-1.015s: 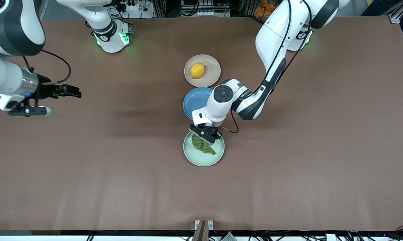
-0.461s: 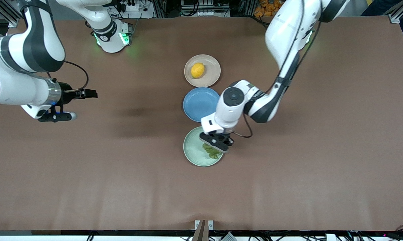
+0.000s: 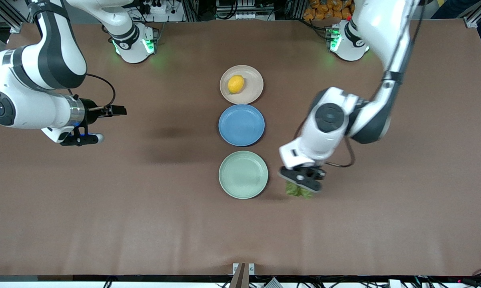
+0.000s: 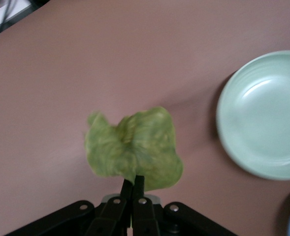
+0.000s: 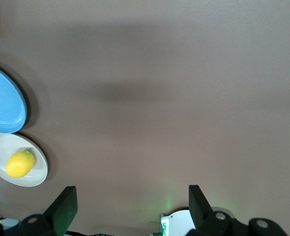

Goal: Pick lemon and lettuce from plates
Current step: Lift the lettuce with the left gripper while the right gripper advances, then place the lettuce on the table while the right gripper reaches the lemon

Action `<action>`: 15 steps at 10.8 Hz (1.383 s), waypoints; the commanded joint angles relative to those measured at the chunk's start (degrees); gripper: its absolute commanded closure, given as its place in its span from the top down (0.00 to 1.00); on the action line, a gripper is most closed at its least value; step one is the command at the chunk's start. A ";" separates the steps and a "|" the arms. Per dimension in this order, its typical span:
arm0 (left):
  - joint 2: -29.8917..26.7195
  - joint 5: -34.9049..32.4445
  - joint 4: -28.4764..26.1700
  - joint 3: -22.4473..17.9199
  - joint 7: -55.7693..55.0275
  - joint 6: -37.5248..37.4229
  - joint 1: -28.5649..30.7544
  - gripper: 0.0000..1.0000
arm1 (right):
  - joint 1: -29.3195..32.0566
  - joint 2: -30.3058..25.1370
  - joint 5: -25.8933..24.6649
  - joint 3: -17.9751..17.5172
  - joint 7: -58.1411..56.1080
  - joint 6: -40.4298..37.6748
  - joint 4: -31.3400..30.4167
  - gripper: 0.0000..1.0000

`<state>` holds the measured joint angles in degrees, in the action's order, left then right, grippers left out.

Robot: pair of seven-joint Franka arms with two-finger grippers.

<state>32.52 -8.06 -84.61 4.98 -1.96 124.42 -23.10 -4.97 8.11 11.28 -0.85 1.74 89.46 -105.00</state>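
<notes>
Over the brown table (image 3: 104,208) the left pincer (image 3: 303,182) pinches the lettuce (image 3: 297,191) (right pincer (image 3: 113,111) spread, over bare table)

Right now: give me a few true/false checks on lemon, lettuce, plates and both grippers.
1. The lettuce lies on the green plate. False: the left gripper holds it over bare table beside that plate.
2. The lemon sits on the beige plate. True.
3. The right gripper grips the lemon. False: it is open, over the table toward the right arm's end.
4. The blue plate holds nothing. True.
5. The green plate holds nothing. True.
</notes>
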 commanded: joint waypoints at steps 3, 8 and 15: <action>-4.83 -0.90 -7.82 0.82 7.31 -7.27 10.77 0.00 | -4.85 0.06 4.45 0.06 9.99 -0.51 -0.12 1.00; -4.75 0.42 -16.64 1.61 11.53 -3.22 20.27 0.00 | -13.37 0.32 4.45 -0.03 23.18 -0.51 -0.21 1.00; -2.11 2.35 -21.03 1.61 11.54 0.73 23.19 0.21 | -21.92 1.73 9.43 -0.12 34.65 2.66 -0.21 1.00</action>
<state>30.20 -7.21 -105.12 5.86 8.80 124.36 -0.67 -26.12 9.95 15.99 -1.22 34.95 92.00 -105.05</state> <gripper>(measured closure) 0.982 0.000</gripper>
